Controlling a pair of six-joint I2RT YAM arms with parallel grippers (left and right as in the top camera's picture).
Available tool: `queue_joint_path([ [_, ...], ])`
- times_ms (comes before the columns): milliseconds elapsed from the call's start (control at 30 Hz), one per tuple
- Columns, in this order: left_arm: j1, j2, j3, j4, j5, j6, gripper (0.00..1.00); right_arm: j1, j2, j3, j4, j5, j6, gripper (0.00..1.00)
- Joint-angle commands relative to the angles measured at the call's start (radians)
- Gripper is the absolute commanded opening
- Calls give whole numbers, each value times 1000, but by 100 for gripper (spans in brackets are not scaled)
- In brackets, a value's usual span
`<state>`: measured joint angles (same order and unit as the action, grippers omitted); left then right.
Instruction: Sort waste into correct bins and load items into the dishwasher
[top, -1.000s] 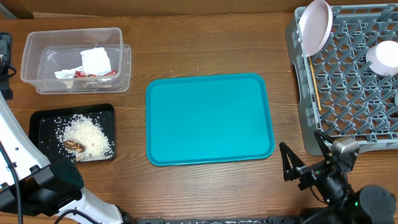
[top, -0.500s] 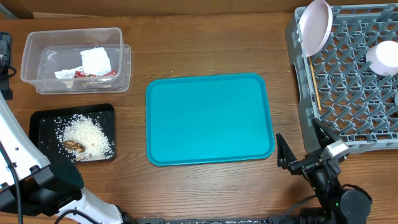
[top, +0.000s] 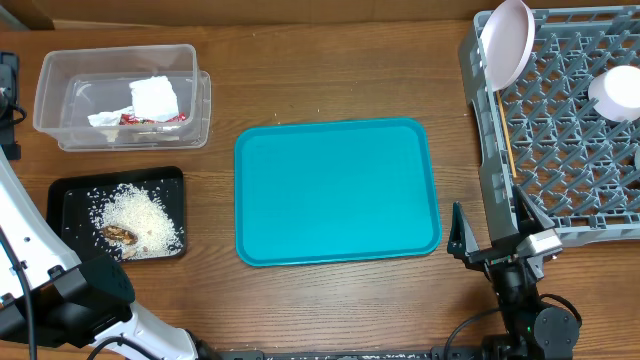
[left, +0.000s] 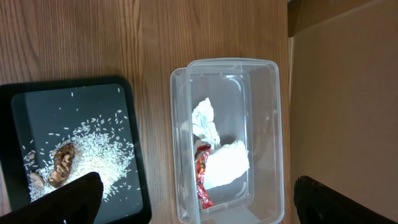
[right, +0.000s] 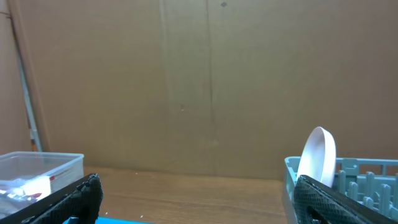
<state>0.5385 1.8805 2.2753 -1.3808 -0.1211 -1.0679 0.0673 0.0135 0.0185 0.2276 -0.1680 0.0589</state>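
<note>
Sorting looks finished: napkin (top: 155, 97) and red wrapper (left: 202, 180) lie in the clear tub (top: 52, 100) far left, rice (top: 142, 213) and food scrap (top: 118, 233) in the black tray (top: 68, 198). Plate (top: 505, 42), bowl (top: 615, 92) and, seemingly, chopsticks (top: 507, 140) sit in the rack (top: 570, 150), right. The left gripper (left: 196, 186) and right gripper (right: 197, 185) gape, holding nothing.

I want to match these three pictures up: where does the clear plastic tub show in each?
Overhead: the tub is at top left, above the black tray.
Left wrist: the tub is right of centre, with the black tray to its left.
Right wrist: the tub is in the bottom left corner, seen from the side.
Shared landmark: the white napkin lying in the tub.
</note>
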Motion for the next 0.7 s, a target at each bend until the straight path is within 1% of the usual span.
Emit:
queue_joint_path([
  [0, -2, 5, -2, 0, -17, -10, 100, 7, -11, -11, -2, 52, -4, 100],
  [67, -2, 5, -2, 0, -17, -10, 100, 6, -11, -11, -26, 52, -8, 100],
  [200, -2, 5, -2, 0, -17, -10, 100, 4, -11, -11, -140, 57, -21, 100],
  [400, -2, 5, -2, 0, -17, -10, 100, -8, -11, -11, -294, 56, -149, 100],
  [667, -2, 5, -2, 0, -17, -10, 100, -36, -11, -11, -305, 74, -153, 100],
])
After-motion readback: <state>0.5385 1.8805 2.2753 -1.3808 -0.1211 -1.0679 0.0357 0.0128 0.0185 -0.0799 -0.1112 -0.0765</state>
